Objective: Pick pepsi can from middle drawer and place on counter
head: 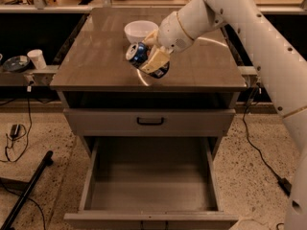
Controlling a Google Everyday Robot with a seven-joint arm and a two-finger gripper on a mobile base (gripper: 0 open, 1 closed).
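— Status of the load?
— My tool (154, 63) is clamped on the small blue aluminium drink can (138, 53), gripping across its body. The can is tilted, silver end facing up and left. It hangs over the front-middle of the glossy grey-brown rectangular surface (91, 66). I cannot tell whether its low edge touches.

— Drawer?
— The wide grey-brown metal drawer (148, 186) stands pulled out below, floor bare, out of the way. The flat grey panel with a black bar handle (150, 121) above it is shut.

— So it's the set-down. How do you want it?
— Roll the wrist first to bring the can upright, base flat to the surface. Then lower straight and slow. I'd part the tool only once the base sits whole. Let go on a tilt and it likely rolls, and the front edge is near.

— Neighbours?
— The round white bowl (140, 30) sits just behind the can, near but apart. I'd keep the can forward of it, though a little further in from the edge. I'd retreat upward, not backward, so I don't sweep the bowl.
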